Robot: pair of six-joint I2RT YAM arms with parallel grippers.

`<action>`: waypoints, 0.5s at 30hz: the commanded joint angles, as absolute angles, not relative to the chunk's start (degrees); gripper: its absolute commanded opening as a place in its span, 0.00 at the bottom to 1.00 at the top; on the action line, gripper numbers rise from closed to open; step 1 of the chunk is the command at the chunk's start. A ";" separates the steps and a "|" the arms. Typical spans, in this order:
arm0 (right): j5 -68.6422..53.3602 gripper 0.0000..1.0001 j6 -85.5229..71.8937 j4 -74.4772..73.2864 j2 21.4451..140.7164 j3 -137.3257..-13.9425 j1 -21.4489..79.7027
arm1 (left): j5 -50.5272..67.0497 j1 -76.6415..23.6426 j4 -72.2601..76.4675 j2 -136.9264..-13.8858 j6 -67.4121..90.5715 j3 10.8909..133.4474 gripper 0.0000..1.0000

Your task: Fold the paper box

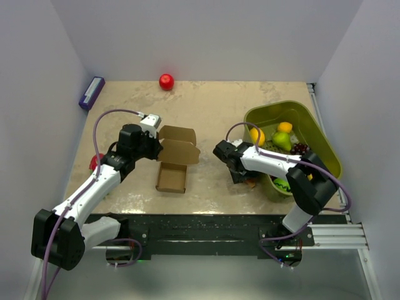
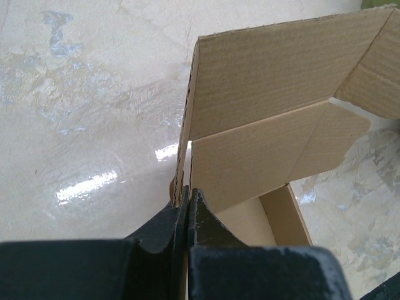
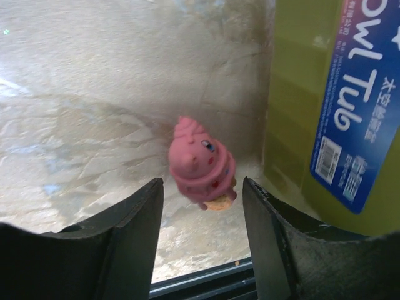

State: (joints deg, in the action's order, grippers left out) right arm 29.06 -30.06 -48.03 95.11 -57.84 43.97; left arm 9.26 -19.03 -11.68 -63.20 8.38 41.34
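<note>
The paper box is brown cardboard, partly folded, lying mid-table with its tray open toward the front and its lid flaps raised at the back. My left gripper is shut on the left edge of the box's raised lid. The left wrist view shows its fingers pinched on the cardboard edge, with the lid panel and a side flap standing up beyond. My right gripper is off the box, to its right beside the basket. It is open, with a pink toy just beyond its fingertips.
A green basket holding fruit stands at the right; its wall with a blue label is close to my right gripper. A red ball and a purple box lie at the back. A red object sits under my left arm.
</note>
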 commanded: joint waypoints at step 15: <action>24.00 0.34 -28.65 -43.86 97.30 -57.13 43.07 | 11.42 -18.63 -10.55 -62.67 8.53 42.01 0.00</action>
